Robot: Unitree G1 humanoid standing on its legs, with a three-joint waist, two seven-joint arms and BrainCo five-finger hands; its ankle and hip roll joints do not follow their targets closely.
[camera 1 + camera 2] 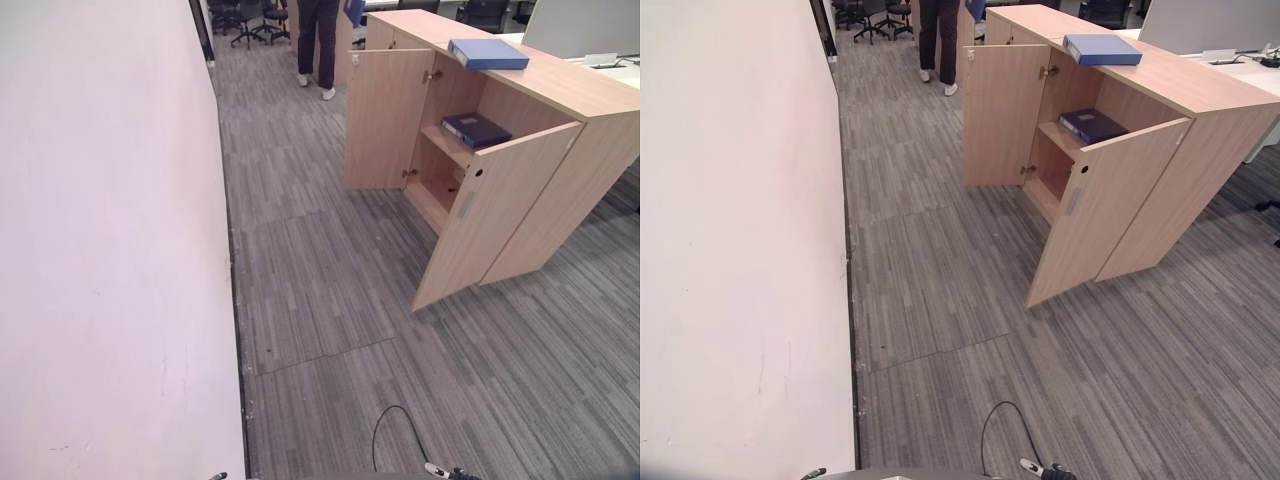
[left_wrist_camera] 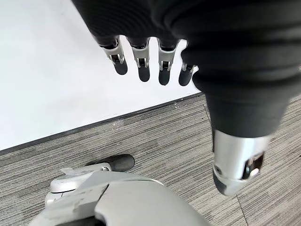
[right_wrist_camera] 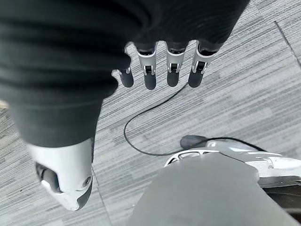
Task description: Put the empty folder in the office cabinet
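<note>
A light blue folder lies flat on top of the wooden office cabinet, far ahead on the right. Both cabinet doors stand open, and a dark blue folder rests on the upper shelf inside. My left hand hangs over the grey carpet beside the white wall, fingers straight and holding nothing. My right hand hangs over the carpet too, fingers relaxed and empty.
A white wall runs along the whole left side. The near cabinet door juts out into the carpeted aisle. A person's legs stand at the far end, with office chairs behind. A white desk sits past the cabinet.
</note>
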